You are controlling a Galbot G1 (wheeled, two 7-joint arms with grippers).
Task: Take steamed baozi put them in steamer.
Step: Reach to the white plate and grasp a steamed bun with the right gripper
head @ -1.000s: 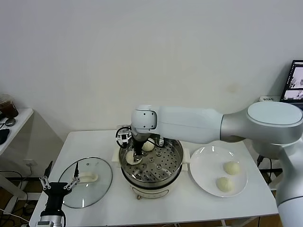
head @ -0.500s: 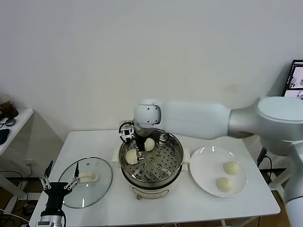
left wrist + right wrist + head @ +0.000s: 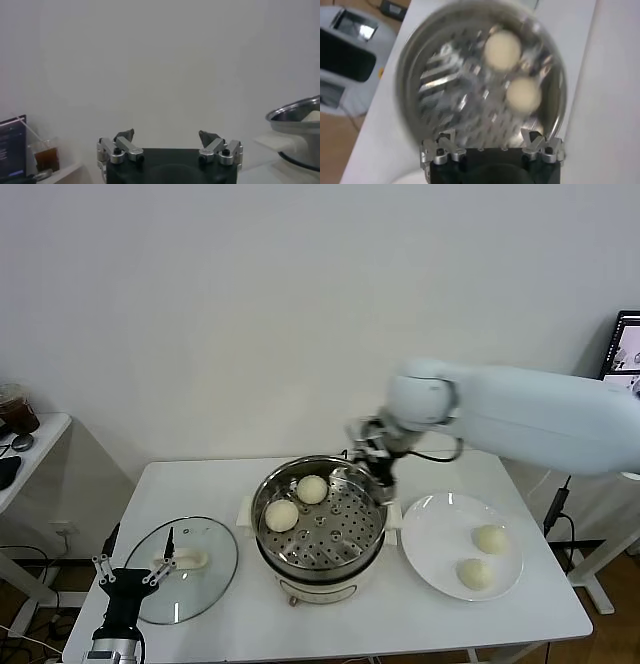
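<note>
White surface (image 3: 520, 609) fills the lower frame. At its centre, the shiny steamer (image 3: 320, 529) holds two smooth cream baozi (image 3: 282, 515) on its perforated tray; two more lie on the plate (image 3: 430, 534) at right. Right hand (image 3: 372, 456), spread and empty, hovers over the steamer's right rim. Left hand (image 3: 128, 574), spread, sits lower left.

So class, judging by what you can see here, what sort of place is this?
Probably a lab or office test bench rather than a kitchen: a plain white table, a bare white wall, a lit computer screen.
</note>
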